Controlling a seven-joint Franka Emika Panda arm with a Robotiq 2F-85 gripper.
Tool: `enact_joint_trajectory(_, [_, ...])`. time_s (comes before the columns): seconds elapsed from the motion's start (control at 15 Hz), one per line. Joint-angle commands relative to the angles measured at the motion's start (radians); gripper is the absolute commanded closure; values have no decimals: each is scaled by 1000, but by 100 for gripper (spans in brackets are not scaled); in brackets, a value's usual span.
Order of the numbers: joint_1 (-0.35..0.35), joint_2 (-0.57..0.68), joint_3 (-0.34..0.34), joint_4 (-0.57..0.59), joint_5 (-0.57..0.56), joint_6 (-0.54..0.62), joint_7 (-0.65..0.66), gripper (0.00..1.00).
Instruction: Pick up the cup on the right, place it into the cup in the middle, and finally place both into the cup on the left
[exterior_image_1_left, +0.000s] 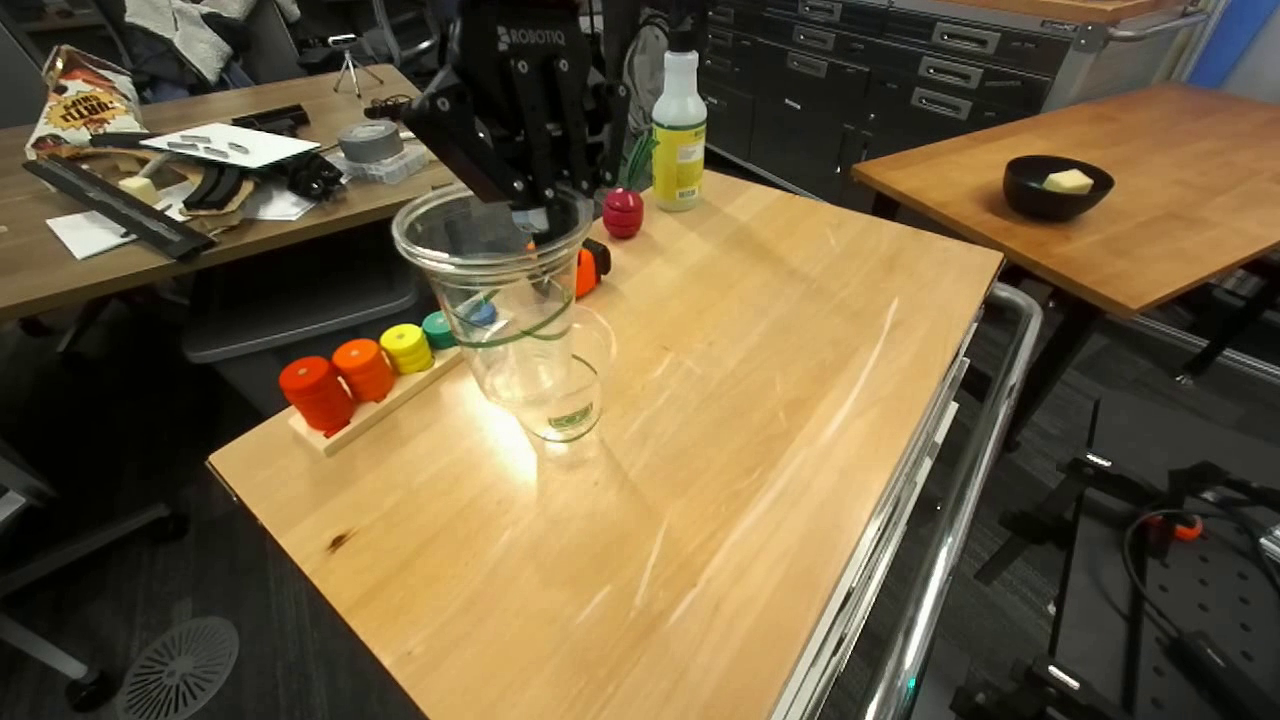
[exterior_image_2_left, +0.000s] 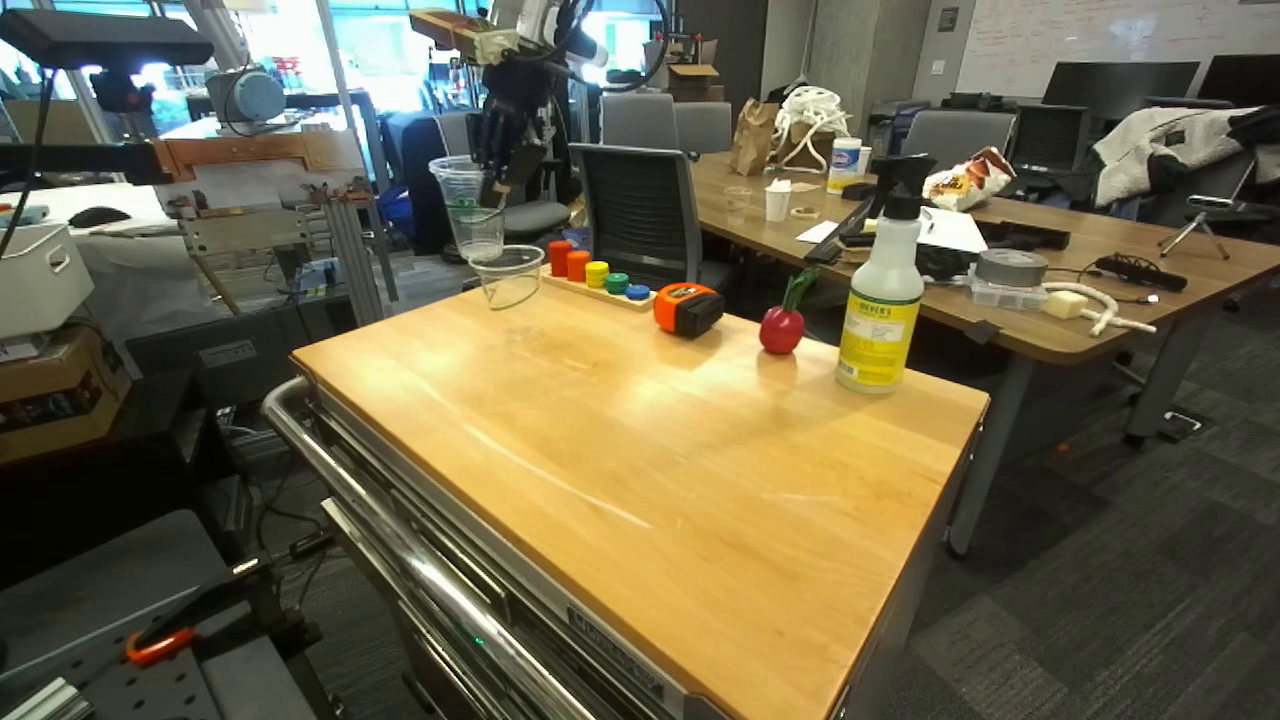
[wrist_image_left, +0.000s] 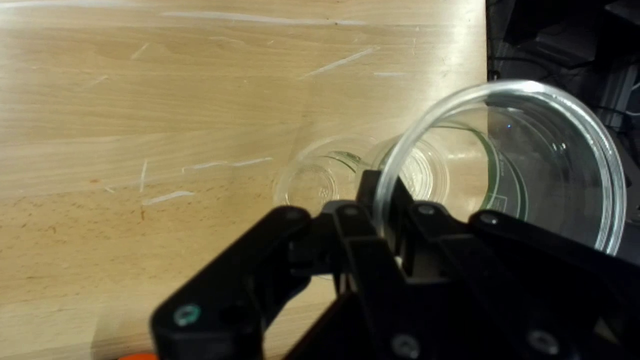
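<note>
Wrist view showed the gripper (wrist_image_left: 384, 189) brought nearly together, its two fingers pinching the rim of the held cup (wrist_image_left: 495, 167), a clear plastic one, with one finger outside the wall and the other inside the mouth. Little more than the thin plastic separated the fingertips. The held cup's mouth faced up toward the camera, and its body spread to the right of the fingers in that view. Its rim appeared as close double lines and its green marking in more than one band; whether two cups were nested there could not be told for certain.

Below the gripper, the standing cup (wrist_image_left: 312, 181), also clear with a green line, was upright on the wooden tabletop (wrist_image_left: 150, 115), partly hidden behind the fingers. In both exterior views the held cup hung by its rim from the fingertips, mouth up and raised above the tabletop, its lower end overlapping the standing cup along the line of sight. Whether the two cups touched could not be told. In an exterior view a ring-stacking board (exterior_image_2_left: 592, 290) lay near the standing cup, with an orange and black tape measure (exterior_image_2_left: 688, 310) just beyond its blue end.
</note>
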Motion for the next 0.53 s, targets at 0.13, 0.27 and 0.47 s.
enact_joint_trajectory(0.13, [-2, 32, -15, 70, -61, -14, -28, 98])
enact_joint_trajectory(0.27, [-6, 36, -19, 62, -72, -16, -38, 98])
enact_joint_trajectory(0.47, [-12, 50, -23, 63, -78, -15, -52, 98])
